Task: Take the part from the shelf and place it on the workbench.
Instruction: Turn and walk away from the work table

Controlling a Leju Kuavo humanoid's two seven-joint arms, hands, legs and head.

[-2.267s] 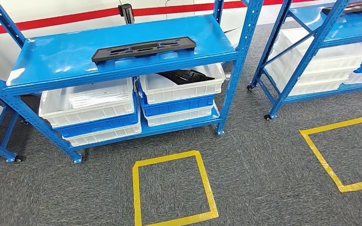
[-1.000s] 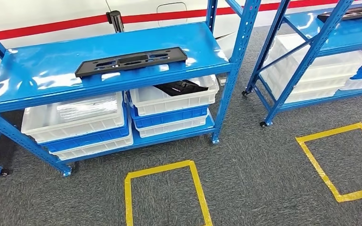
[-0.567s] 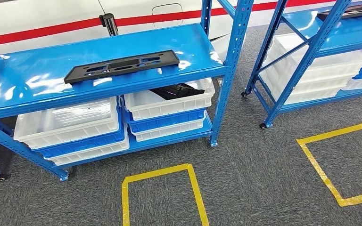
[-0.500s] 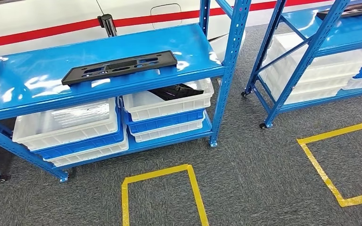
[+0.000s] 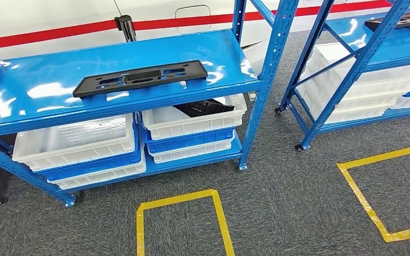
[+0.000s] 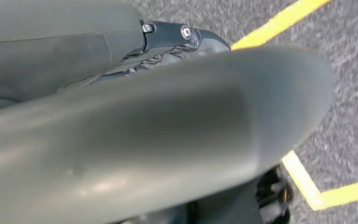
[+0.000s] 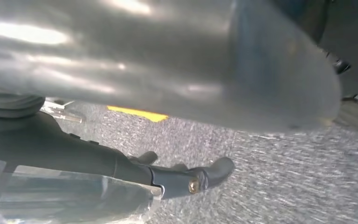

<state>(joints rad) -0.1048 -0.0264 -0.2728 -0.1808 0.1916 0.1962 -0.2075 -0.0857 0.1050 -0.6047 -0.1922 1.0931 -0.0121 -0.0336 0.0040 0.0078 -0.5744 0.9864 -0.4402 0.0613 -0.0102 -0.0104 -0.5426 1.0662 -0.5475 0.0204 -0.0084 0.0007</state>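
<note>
A long flat black part [image 5: 139, 78] with several cut-outs lies on the top board of the blue shelf [image 5: 42, 101], straight ahead in the head view. A second black part [image 5: 203, 106] lies in a white bin one level down. My left hand [image 6: 144, 130] hangs over the grey carpet, its thick grey thumb close to the camera and its dark fingers [image 6: 182, 37] stretched out, holding nothing. My right hand [image 7: 144, 70] also hangs over the carpet, with its dark fingers [image 7: 186, 179] apart from the thumb and empty.
White and blue bins [image 5: 75, 141] are stacked on the shelf's lower level. A second blue shelf [image 5: 363, 40] at the right carries another black part [image 5: 400, 22] and white bins. Two yellow tape squares [image 5: 179, 198] [image 5: 352, 184] mark the grey carpet in front.
The whole picture has shifted as the camera moved: the shelf now lies more to the left and a little nearer. The part lies as before on its board.
</note>
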